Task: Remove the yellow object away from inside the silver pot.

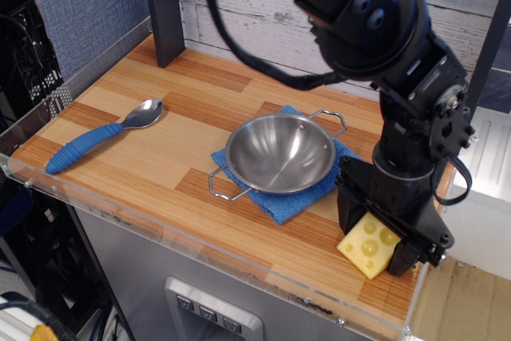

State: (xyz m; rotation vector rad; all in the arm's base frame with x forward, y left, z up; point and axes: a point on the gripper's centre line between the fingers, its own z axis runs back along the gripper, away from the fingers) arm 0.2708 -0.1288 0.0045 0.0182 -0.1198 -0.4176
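The yellow cheese wedge (369,245) with round dimples is held between the fingers of my black gripper (379,239) at the front right of the wooden table, at or just above the surface. The gripper is shut on it. The silver pot (279,153) stands empty on a blue cloth (281,202) in the middle of the table, to the left of the gripper and apart from it. Its two wire loop handles show at front left and back right.
A spoon with a blue handle (100,136) lies at the left. A clear acrylic lip (200,249) runs along the table's front edge. A dark post (164,7) stands at the back left. The table's right edge is close to the gripper.
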